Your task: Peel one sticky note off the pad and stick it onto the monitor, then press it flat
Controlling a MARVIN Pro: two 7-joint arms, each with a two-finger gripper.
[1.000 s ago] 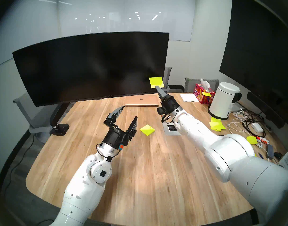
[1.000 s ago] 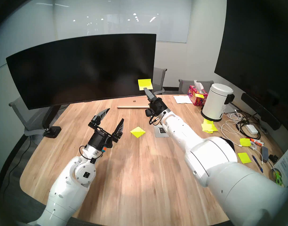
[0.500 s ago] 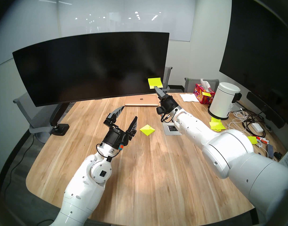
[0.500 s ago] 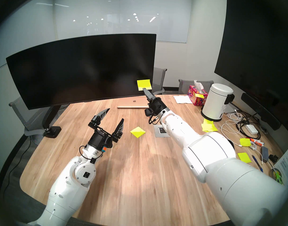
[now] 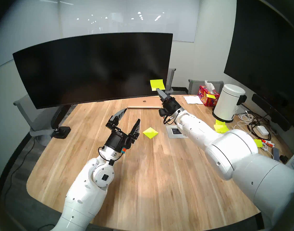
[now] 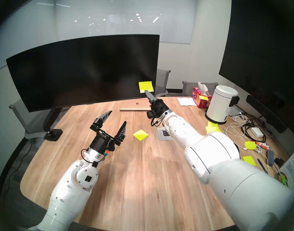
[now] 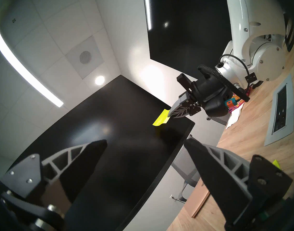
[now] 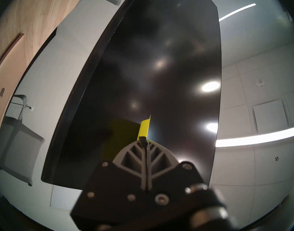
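Note:
My right gripper [image 5: 158,89] is shut on the lower edge of a neon yellow-green sticky note [image 5: 157,84], which it holds upright in front of the lower right corner of the wide curved black monitor [image 5: 93,67]. In the right wrist view the sticky note [image 8: 144,128] shows edge-on close to the monitor [image 8: 159,75], with its yellow reflection beside it; I cannot tell whether they touch. The pad [image 5: 150,132] lies on the wooden table between my arms. My left gripper [image 5: 132,114] stands open and empty above the table, just left of the pad.
A closed laptop [image 5: 144,103] lies under the monitor's right end. A power socket plate [image 5: 176,131] is set in the table. At the right are a tissue box [image 5: 207,95], a white bin [image 5: 229,102], loose yellow notes [image 5: 221,128], cables and a large flat screen [image 5: 267,50].
My right gripper has carried the sticky note slightly to the left and nearer the monitor. The left arm and the pad have not moved.

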